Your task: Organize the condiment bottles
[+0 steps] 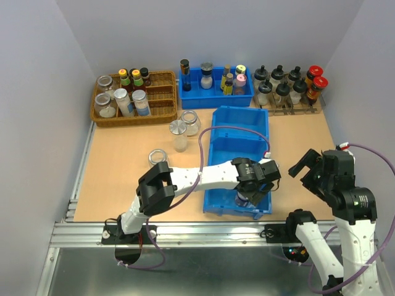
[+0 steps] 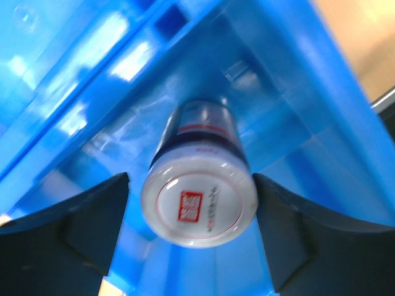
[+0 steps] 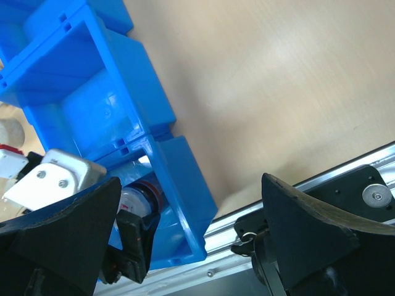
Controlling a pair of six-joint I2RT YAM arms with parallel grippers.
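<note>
A darker jar with a red-and-white label on its white lid [image 2: 199,206] stands in the near compartment of the long blue bin [image 1: 247,119]. My left gripper [image 2: 191,177] straddles the lid, jaws open, with a thin gap on the left side; from above the gripper [image 1: 256,183] partly hides the jar. The jar [image 3: 139,200] also shows in the right wrist view. Three clear jars with silver tops [image 1: 158,158] [image 1: 179,131] [image 1: 191,121] stand on the table left of the bin. My right gripper [image 3: 191,180] is open and empty, above the table right of the bin [image 1: 310,168].
A wicker basket [image 1: 162,112] with colourful-capped bottles stands at the back left. A small blue bin [image 1: 213,98] of bottles stands at the back middle. A rack [image 1: 290,106] of black- and red-capped bottles stands at the back right. The metal rail [image 1: 185,231] runs along the near edge.
</note>
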